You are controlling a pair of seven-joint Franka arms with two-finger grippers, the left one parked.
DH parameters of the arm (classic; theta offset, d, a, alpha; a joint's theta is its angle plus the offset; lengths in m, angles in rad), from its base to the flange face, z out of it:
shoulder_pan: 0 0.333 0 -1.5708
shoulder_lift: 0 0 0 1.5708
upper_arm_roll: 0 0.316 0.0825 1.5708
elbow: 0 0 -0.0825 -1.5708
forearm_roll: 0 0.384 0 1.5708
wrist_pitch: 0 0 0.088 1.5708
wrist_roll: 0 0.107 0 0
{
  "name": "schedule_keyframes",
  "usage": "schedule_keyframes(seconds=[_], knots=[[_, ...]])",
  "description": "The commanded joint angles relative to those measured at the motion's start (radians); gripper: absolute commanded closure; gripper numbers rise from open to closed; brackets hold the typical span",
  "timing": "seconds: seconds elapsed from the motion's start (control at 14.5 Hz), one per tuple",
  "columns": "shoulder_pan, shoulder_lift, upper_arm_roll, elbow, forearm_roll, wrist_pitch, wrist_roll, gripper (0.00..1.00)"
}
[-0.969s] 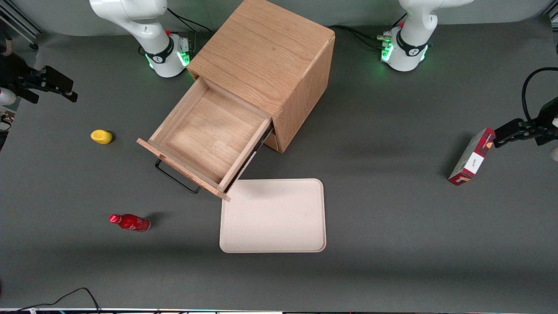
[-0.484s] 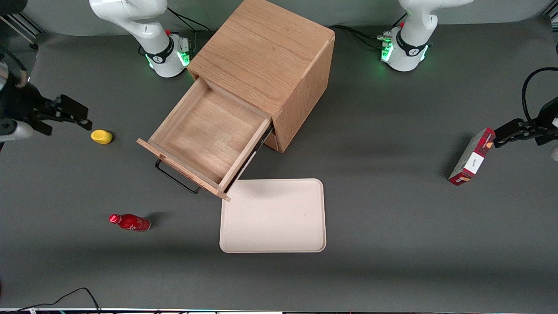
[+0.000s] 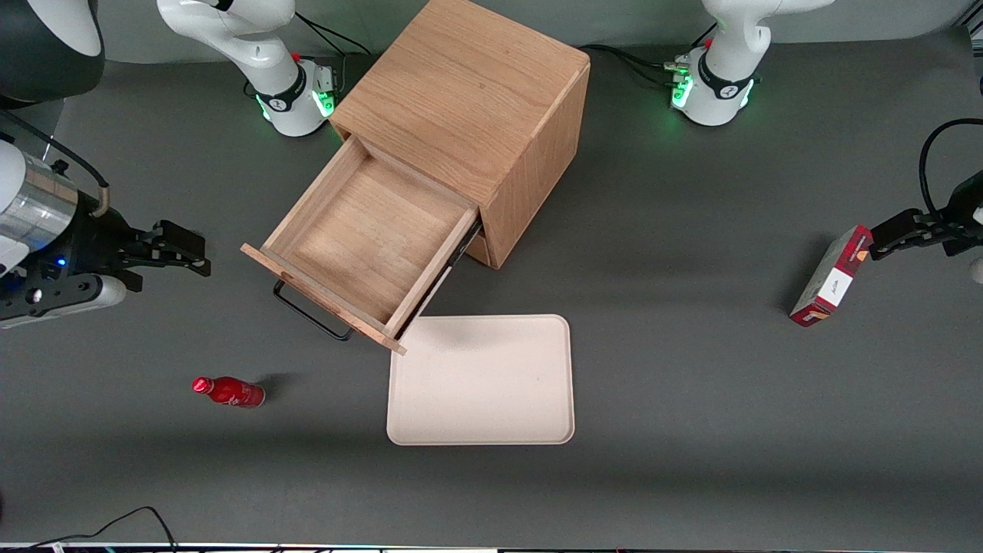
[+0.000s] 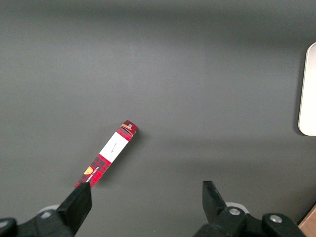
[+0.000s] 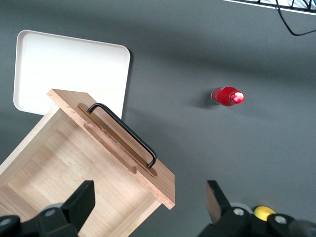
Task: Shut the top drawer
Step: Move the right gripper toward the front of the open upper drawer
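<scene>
- Jaws of the gripper (image 3: 201, 257) stand spread apart and hold nothing; in the right wrist view its two fingertips (image 5: 81, 197) show with a wide gap between them.
- Top drawer (image 3: 361, 238): pulled far out of the cabinet (image 3: 468, 100), empty, its bare wood floor showing. It sticks out toward the front camera and toward the working arm's end of the table.
- Handle (image 5: 123, 133): a thin black wire loop on the drawer's front panel (image 3: 322, 299).
- Handling, as a judgement: a stiff wooden box, probably light since it is empty, that should slide on its runners. No grasp seems needed (a flat push on the front panel near the handle ought to do). Pushing off-centre could skew it and make it jam.
- Gripper position: above the table, near the drawer's front but clear of it, toward the working arm's end.
- Tray (image 3: 481, 379): pale, flat, just beside the drawer's front corner, nearer the camera.
- Bottle (image 3: 228, 391): red, standing on the table nearer the camera than the gripper.
- Yellow object (image 5: 264, 213): close by the gripper in the wrist view.
</scene>
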Motion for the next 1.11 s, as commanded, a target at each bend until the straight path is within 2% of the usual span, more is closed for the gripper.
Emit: schedule_keyframes(seconds=[0.0, 0.21, 0.62, 1.04], knots=[[0.008, 0.025, 0.041, 0.055, 0.012, -0.051, -0.131, 0.00], [0.008, 0.058, 0.072, 0.056, -0.006, -0.069, -0.335, 0.00], [0.000, 0.104, 0.064, 0.053, -0.008, -0.065, -0.768, 0.00], [-0.005, 0.139, 0.064, 0.049, 0.005, -0.071, -0.790, 0.00]])
